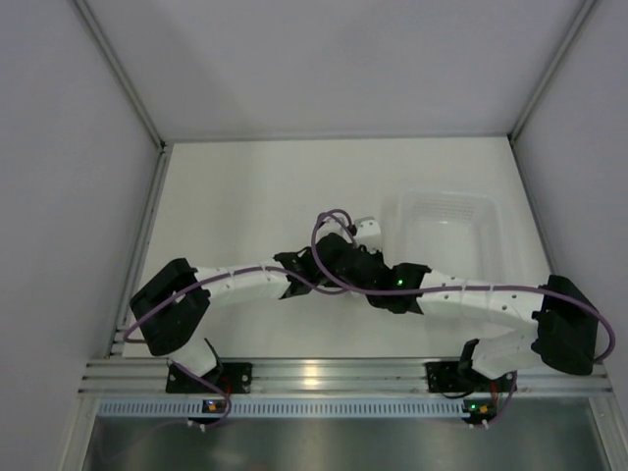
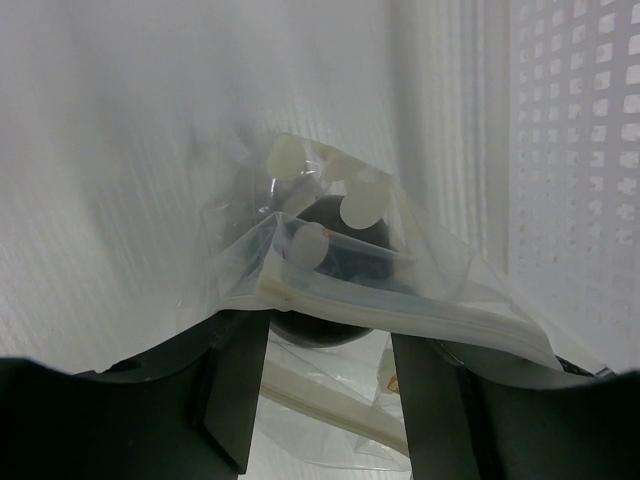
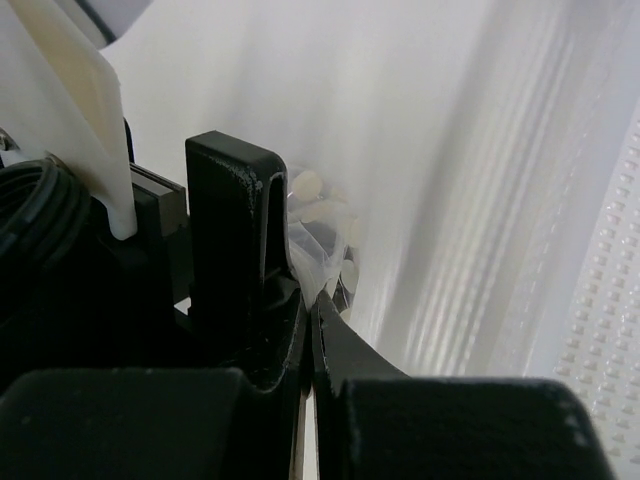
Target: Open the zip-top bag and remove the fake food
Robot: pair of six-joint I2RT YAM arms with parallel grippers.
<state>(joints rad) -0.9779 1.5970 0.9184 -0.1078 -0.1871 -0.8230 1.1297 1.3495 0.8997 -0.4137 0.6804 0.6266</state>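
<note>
White worktop, tub on the right: your right gripper has jaws pinched together on the zip-top bag, your left gripper holds its jaws apart in the bag's open mouth, grip uncertain, and with the fake food inside, the bag is already open, so next grip the food and take it out.

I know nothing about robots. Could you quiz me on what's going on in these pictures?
1. True or false: the ball is already out of the bag.
2. Which container shows in the top view? A tub, B bowl, C basket.
3. Fill in: the right gripper is shut on the ____.
Key: 1 false; 2 A; 3 bag.
</note>
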